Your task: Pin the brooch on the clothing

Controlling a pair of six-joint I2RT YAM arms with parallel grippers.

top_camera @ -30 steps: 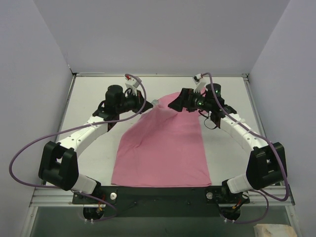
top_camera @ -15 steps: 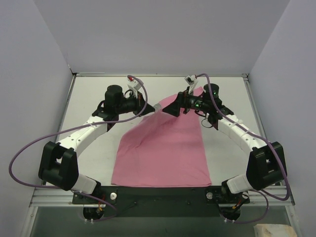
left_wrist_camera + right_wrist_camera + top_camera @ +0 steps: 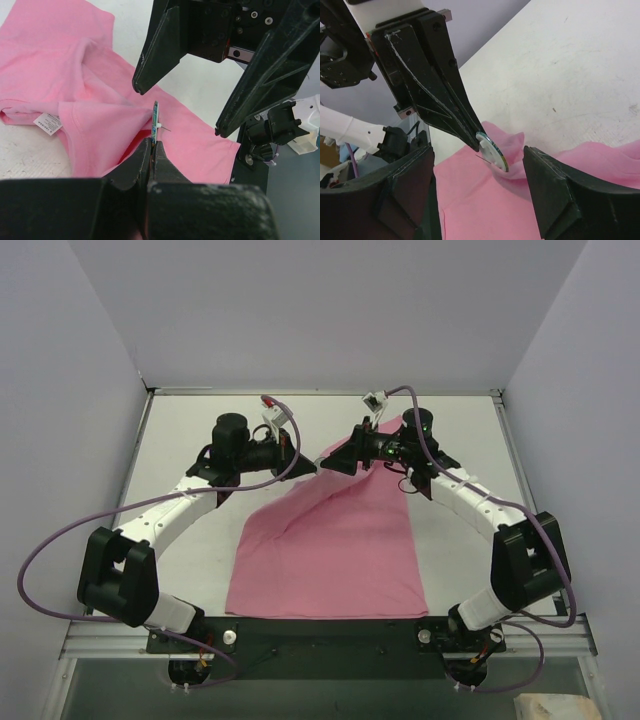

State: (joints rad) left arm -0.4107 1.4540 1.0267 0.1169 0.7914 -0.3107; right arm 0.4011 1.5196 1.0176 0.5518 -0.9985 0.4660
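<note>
One pink T-shirt, one brooch, two arms.
On one white table: one white label in the single shirt's neckline; left arm, right arm; two grippers at the far end, left gripper and right gripper; two purple cables, left cable, right cable.
</note>
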